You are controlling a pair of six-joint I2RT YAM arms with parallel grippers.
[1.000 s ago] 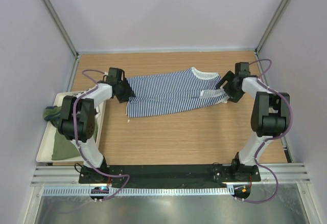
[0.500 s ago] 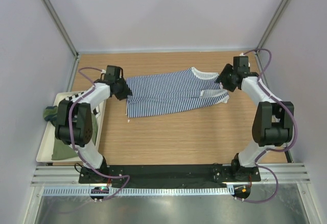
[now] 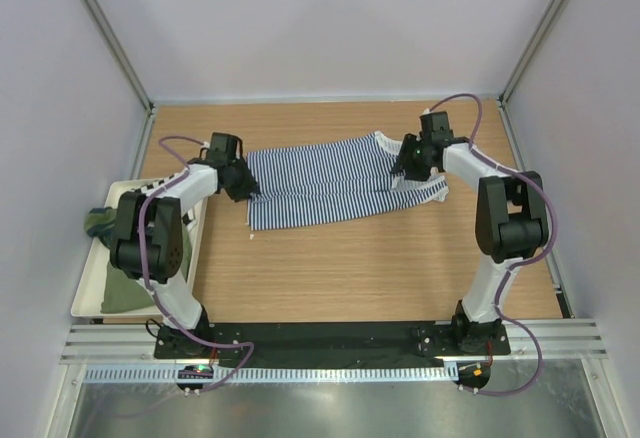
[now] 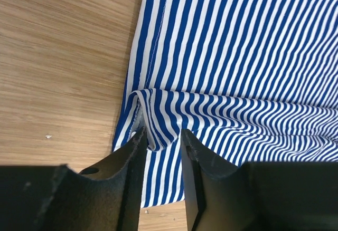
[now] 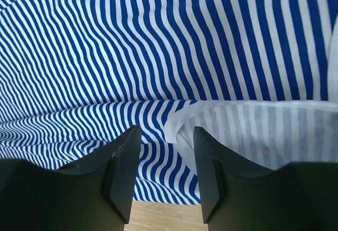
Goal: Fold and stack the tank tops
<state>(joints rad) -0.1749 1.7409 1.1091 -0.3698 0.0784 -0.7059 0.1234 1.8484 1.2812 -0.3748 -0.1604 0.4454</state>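
Barely begun: striped tank top (image 3: 330, 183) spread upper centre, unfolded. Left gripper (image 4: 163, 136) closing on hem fold; right gripper (image 5: 166, 136) jaws apart astride armhole trim, nothing clamped. Olive tank top (image 3: 125, 290) heaped in tray (image 3: 84, 293), far left. Stacking pending.

Both arms are shown reaching forward with wrists pitched downward, forearms angled inward toward each other. The left gripper (image 4: 161, 137) is partly open, both fingertips apart around a raised fold of the striped tank top (image 4: 237, 41). The right gripper (image 5: 166, 135) is held with jaws half apart; a grip cannot be confirmed
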